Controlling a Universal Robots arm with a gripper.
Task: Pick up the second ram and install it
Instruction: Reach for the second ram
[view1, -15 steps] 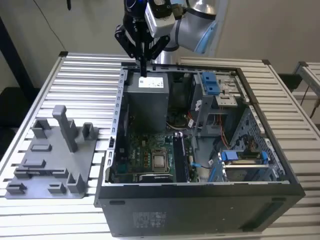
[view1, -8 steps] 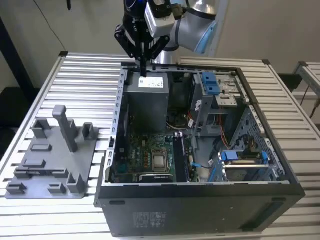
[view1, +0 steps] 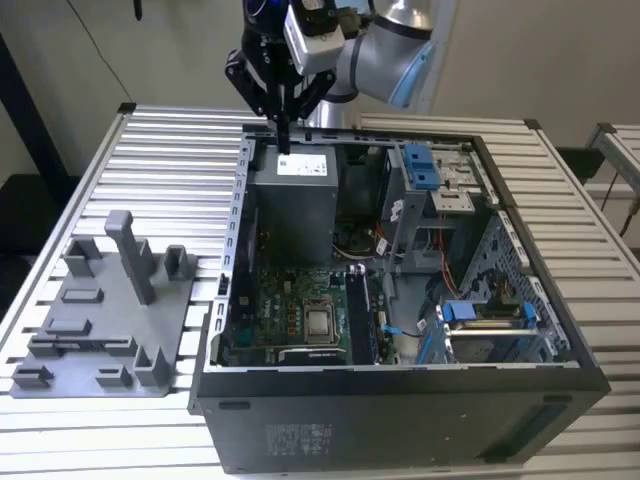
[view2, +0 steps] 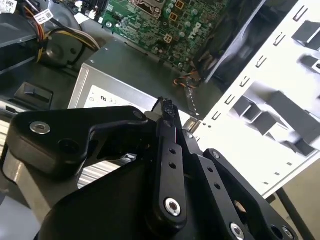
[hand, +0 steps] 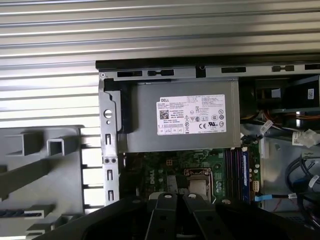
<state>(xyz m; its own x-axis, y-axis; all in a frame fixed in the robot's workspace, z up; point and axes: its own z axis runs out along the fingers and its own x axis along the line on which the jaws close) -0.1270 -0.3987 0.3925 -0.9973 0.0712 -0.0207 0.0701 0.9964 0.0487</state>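
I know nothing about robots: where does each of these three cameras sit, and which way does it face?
Exterior view: off the arm, looking down into the open case on the slatted table; arm and gripper hang over its far end.
First wrist view: on the wrist, looking straight down on the power supply; the gripper's black links show.
Second wrist view: on the wrist, looking along the shut jaws toward the motherboard.
Both wrist views share the power supply and grey fixture plate.

Case (view1: 400, 405) open — power supply (view1: 295, 205) beneath claw (view1: 283, 146)
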